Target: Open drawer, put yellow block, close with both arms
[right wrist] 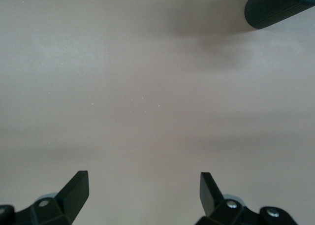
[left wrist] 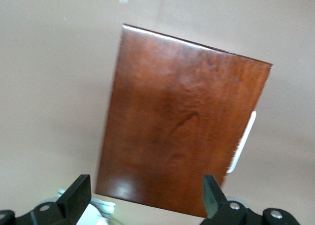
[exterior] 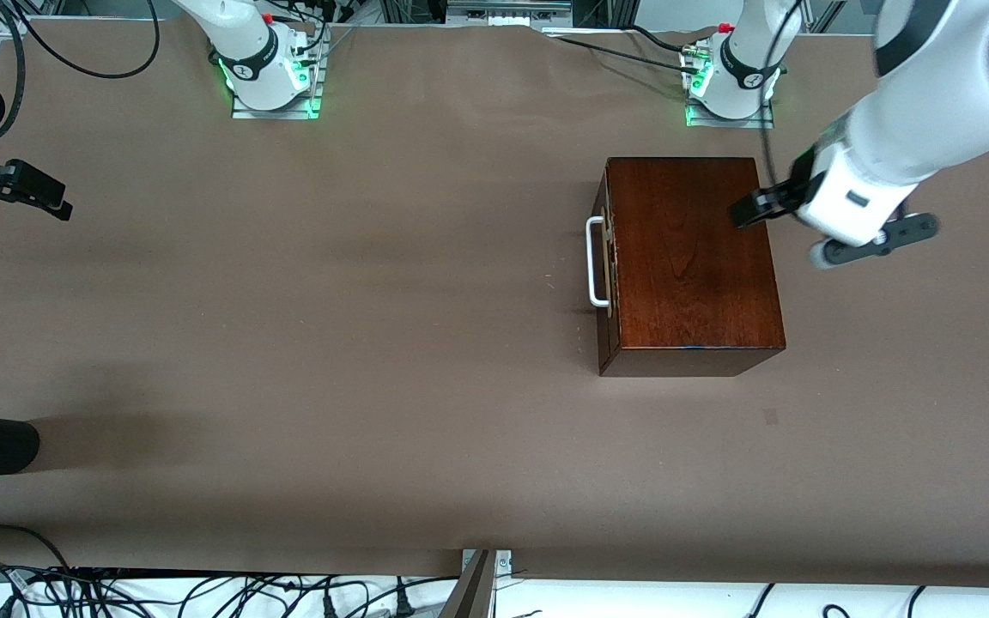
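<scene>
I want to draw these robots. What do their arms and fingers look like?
Both arms are white and rounded with dark grey bands at the joints. Their bases glow green, with black cables nearby. The left gripper and right gripper are black, each with two pointed black fingers.

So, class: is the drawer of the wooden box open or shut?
Shut. The drawer front sits flush with the wooden box, its white handle against it; no pale tray shows.
</scene>
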You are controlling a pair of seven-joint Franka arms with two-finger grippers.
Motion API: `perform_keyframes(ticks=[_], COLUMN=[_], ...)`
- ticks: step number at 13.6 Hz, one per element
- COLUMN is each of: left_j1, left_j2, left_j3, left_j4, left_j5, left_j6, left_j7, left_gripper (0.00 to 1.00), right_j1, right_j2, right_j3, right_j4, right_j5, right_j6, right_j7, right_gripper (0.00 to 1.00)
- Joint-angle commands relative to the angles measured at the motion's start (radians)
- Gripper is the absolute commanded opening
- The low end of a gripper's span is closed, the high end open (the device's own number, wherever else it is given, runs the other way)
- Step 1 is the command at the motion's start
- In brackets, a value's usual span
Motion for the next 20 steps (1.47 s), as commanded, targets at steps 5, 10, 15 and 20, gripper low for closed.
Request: perform_keyframes(ticks=[5,10,15,20], left_j1=[0.051,0.054,0.057,0.059], left_j2=[-0.157,-0.14,-0.14,-0.139], left_j3=[0.03,0.033,0.038,0.036], left_j4=[-0.203,-0.173,-0.163,-0.156], left_j5=[0.077,0.077,0.076,0.072], left_j6=[0.178,0.156,0.156,0.153], left_j7=[0.319,0.319,0.316,0.309], left_gripper=[1.0,1.0,1.0,1.0], right_j1=[-0.003,-0.002,-0.002,-0.002], right_j2=[0.009,0.009,0.01,0.01], right_j3=[0.003,0.004,0.004,0.004], right_j4=[0.025,0.025,0.023,0.025], right_j5=[0.006,0.006,0.006,0.006], right_j6=[-0.019,-0.018,-0.021,-0.016], right_j7=[-0.013,-0.009,0.001,0.003], right_gripper=[1.0,1.0,1.0,1.0])
